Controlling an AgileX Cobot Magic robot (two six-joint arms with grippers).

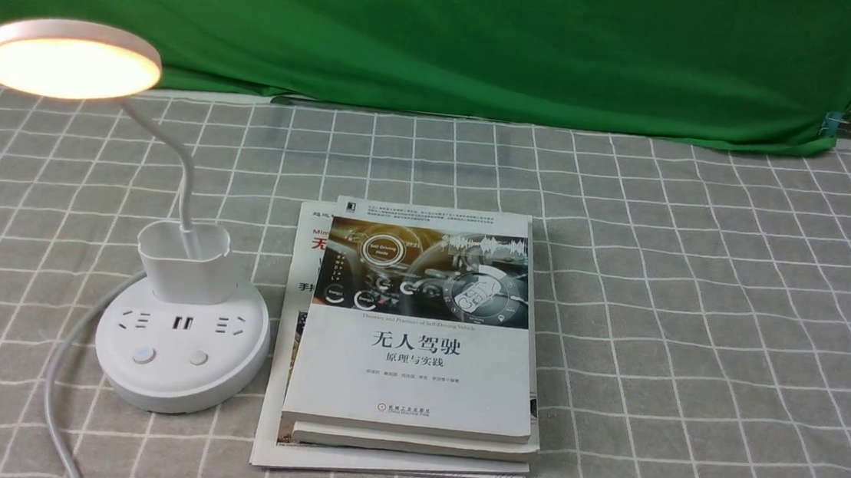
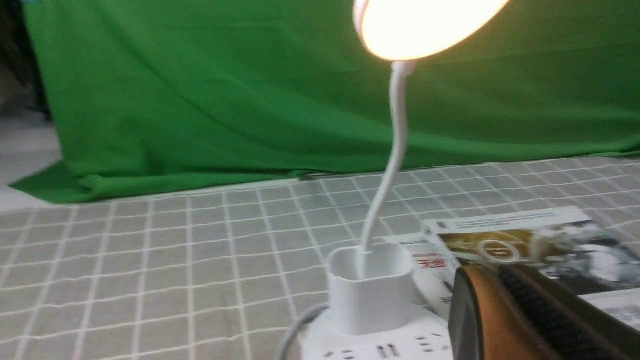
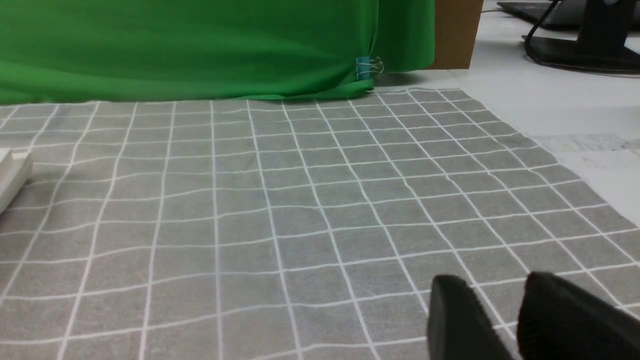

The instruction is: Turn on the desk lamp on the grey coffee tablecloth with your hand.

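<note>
Nearest, in the right wrist view, the right gripper [image 3: 495,287] hangs low over bare tablecloth [image 3: 280,200]. Its two black fingers [image 3: 565,315] are spread, with checked cloth showing in the gap and nothing between them. In the left wrist view the left gripper [image 2: 505,300] is well above the table, nearer the camera than the base of the desk lamp [image 2: 370,295], and one side of it is lit orange by the lamp. Only part of it is in the picture, but it is pressed together.

The desk lamp stands on the left part of the grey checked tablecloth, towards the near side. A white cable [image 1: 61,392] curves from its round base [image 1: 178,379] down past the near edge of the front view. The base carries sockets and two buttons [image 1: 143,355] on its near face. Behind them is the cup-shaped holder [image 1: 184,272]. From it the thin neck [image 1: 171,147] bends up and to the left to the flat round head [image 1: 67,61], which glows warm yellow, so the lamp is on.

Just to the right of the base lies a stack of books [image 1: 416,346]. The top one is white with a car-interior picture. I cannot tell whether the base touches the lowest one.

Farther back the tablecloth runs to a green cloth [image 1: 489,37], held by a clip [image 1: 836,121] at its right end. White worktop [image 3: 575,115] shows past the tablecloth's right edge.
</note>
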